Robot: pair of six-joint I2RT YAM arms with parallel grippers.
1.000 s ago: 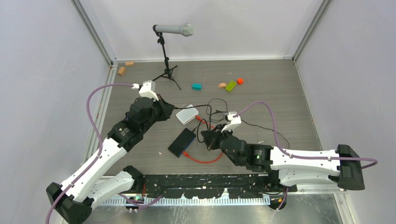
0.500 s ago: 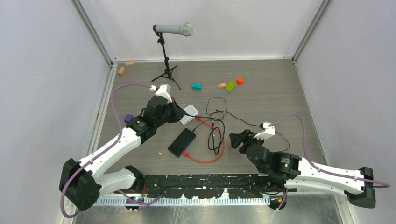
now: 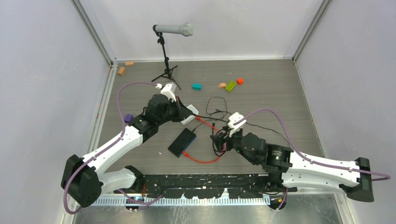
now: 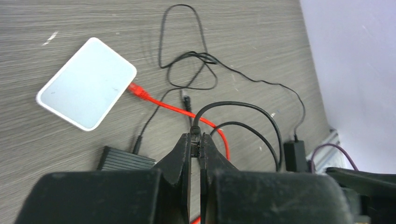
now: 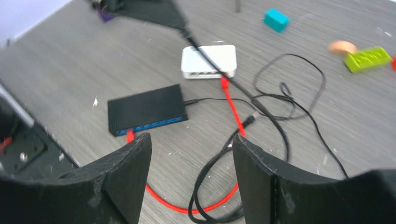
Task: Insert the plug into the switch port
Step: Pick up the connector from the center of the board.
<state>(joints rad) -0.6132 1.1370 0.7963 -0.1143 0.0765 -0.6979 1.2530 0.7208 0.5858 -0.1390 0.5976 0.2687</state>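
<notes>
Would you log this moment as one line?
left fingers: shut on black cable | right fingers: open, empty | red cable: white box to switch

Two robot arms are showing, the left arm (image 3: 112, 149) and the right arm (image 3: 308, 164). Two flat boxes are lying mid-frame, a black box (image 3: 182, 142) and a white box (image 5: 208, 61). One red cable (image 5: 232, 108) is looping beside them. Seven toy blocks (image 3: 196, 86) are lying scattered, mostly along the top. One microphone (image 3: 175, 30) is standing at upper centre.
</notes>
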